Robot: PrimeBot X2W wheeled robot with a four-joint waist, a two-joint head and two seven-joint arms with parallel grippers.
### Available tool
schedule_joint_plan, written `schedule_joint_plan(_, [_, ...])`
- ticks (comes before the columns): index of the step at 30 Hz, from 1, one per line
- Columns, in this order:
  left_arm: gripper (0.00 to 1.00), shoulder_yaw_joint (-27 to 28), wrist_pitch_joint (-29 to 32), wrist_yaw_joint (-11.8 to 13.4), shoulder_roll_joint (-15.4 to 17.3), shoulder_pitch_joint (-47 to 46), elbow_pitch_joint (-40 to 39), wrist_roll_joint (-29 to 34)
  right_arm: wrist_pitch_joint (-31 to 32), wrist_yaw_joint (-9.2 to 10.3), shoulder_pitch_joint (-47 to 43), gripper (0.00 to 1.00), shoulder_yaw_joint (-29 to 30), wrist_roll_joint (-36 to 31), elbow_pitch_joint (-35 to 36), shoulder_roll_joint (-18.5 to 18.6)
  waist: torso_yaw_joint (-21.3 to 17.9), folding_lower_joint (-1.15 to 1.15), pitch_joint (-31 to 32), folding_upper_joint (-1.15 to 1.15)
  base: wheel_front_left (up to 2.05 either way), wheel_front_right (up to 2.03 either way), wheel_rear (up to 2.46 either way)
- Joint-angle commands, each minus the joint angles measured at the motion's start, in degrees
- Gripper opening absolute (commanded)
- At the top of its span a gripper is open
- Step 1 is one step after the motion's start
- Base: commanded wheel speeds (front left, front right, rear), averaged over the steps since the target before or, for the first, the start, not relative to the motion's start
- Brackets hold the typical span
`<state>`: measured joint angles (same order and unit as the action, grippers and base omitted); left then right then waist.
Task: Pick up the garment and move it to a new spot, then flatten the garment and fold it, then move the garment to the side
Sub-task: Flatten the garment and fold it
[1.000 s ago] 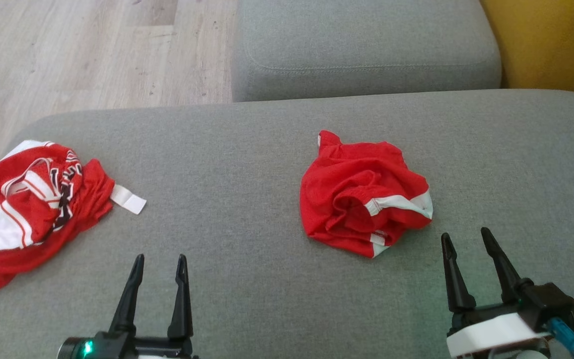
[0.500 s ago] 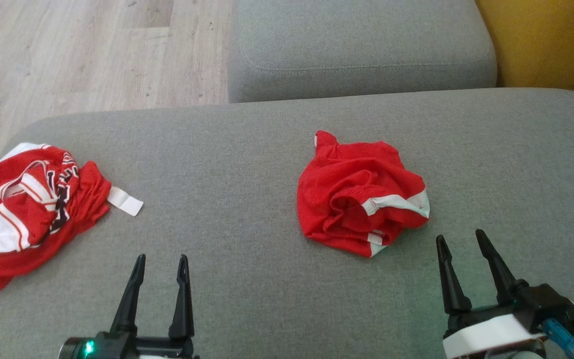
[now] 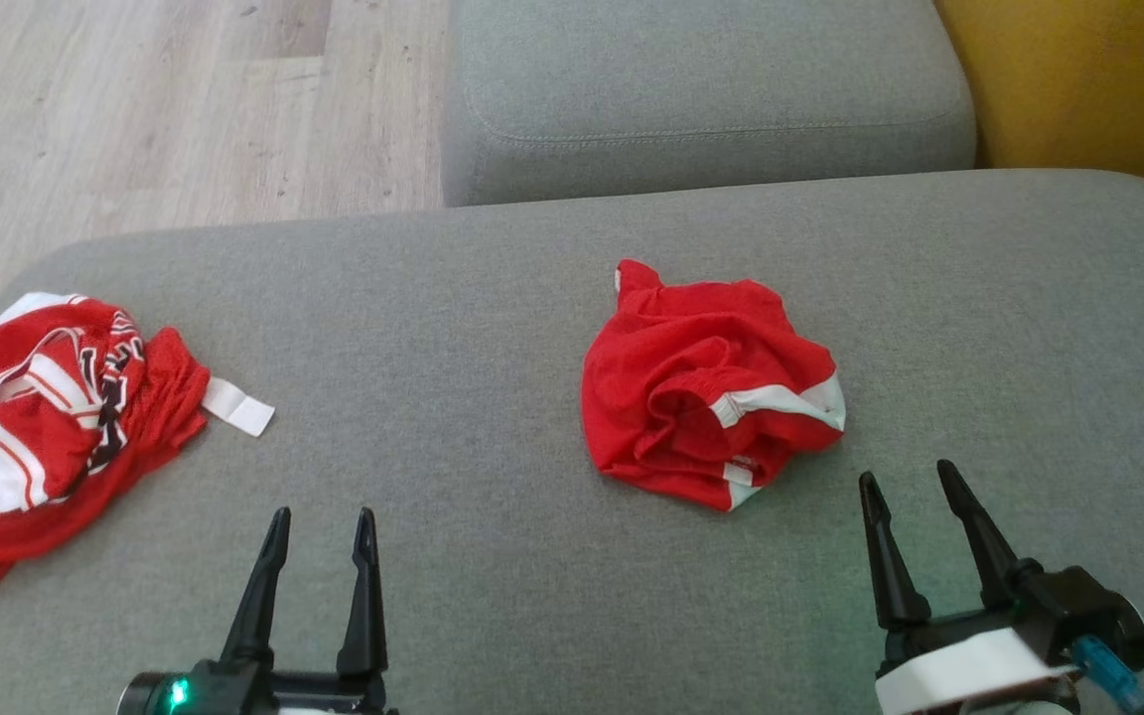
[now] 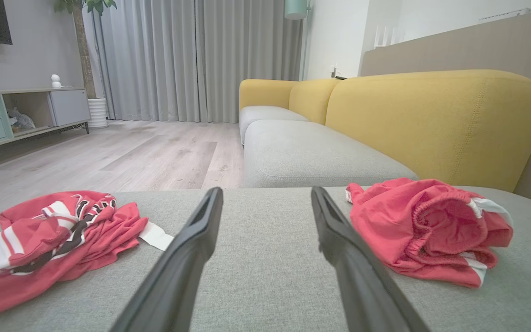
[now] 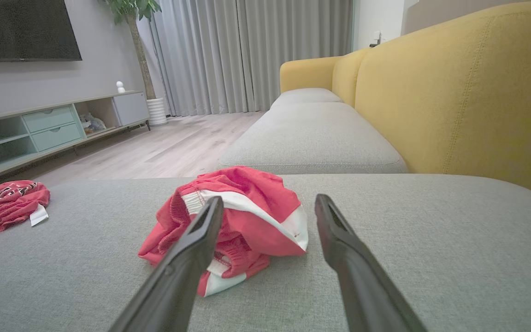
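Observation:
The garment is a crumpled red piece with white trim, lying in a heap on the grey cushion right of centre. It appears again in the left wrist view as the garment and in the right wrist view as the garment. My right gripper stands open just short of its near right edge, not touching it, and in its own view my right gripper frames the heap's right side. My left gripper is open and holds nothing, well to the left of the garment, over bare cushion.
A second garment, a red and white jersey with dark lettering, lies bunched at the cushion's left edge. Beyond the far edge are another grey seat cushion and wooden floor. A yellow sofa back rises at the right.
The whole head picture has slid a little left, so the camera has moved. Both grippers stay open and the garment lies as before.

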<state>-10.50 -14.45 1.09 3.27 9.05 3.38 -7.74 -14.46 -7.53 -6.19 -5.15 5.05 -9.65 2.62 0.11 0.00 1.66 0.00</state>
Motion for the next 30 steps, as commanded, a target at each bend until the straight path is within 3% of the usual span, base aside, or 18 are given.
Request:
schedule_joint_plan(1, [1.00,1.6,-0.5,0.4,-0.4,-1.9,-1.6,0.3,-0.5,0.04,1.8,1.00,-1.6,0.0,1.6,0.3,-0.1,0.00,0.0,0.00,0.00,0.00,0.00])
schedule_joint_plan(8, [1.00,0.7,-0.5,-0.3,-0.4,-2.0,-0.9,0.0,-0.5,0.04,1.8,1.00,-2.1,0.1,1.5,0.3,-1.1,0.00,-0.2,0.00,0.00,0.00,0.00])
schedule_joint_plan(13, [1.00,-2.5,-0.5,-3.4,-0.4,-3.4,2.2,-3.7,-0.5,0.04,2.0,1.00,-2.8,-0.1,1.5,0.3,-3.2,0.00,-1.0,0.00,0.00,0.00,0.00])
schedule_joint_plan(20, [1.00,-11.1,-0.5,-6.7,-0.4,-10.9,11.6,-13.0,-0.5,0.04,3.0,1.00,-4.5,-0.2,2.1,0.3,-7.7,0.00,-3.8,0.00,0.00,0.00,0.00])
schedule_joint_plan(30, [1.00,-23.8,2.5,-8.3,-0.4,-24.4,21.0,-26.1,-0.5,0.04,5.4,1.00,-7.3,0.4,2.6,0.3,-15.3,0.00,-8.4,0.00,0.00,0.00,0.00])
